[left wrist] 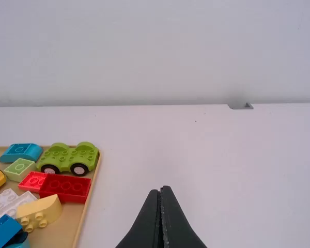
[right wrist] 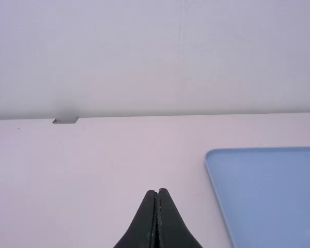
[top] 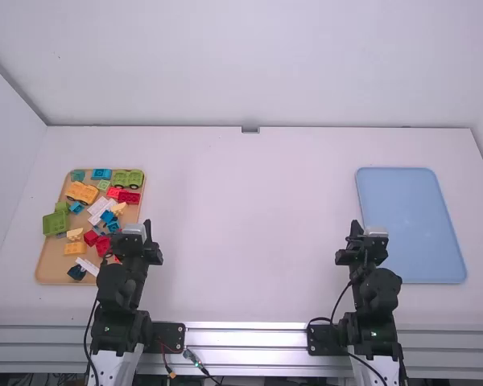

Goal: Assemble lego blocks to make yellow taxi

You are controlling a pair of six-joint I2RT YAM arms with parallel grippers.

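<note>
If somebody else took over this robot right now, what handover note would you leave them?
Left gripper: shut, holding nothing.
Right gripper: shut, holding nothing.
Things: the mixed coloured blocks lie in the tan tray on the left of the table; a blue tray sits on the right.
Done: no taxi built yet.
To do: the whole build, probably starting with the yellow-orange pieces.

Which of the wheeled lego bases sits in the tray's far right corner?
The green wheeled base, just behind the dark red brick. The yellow-orange base lies farther left.
</note>
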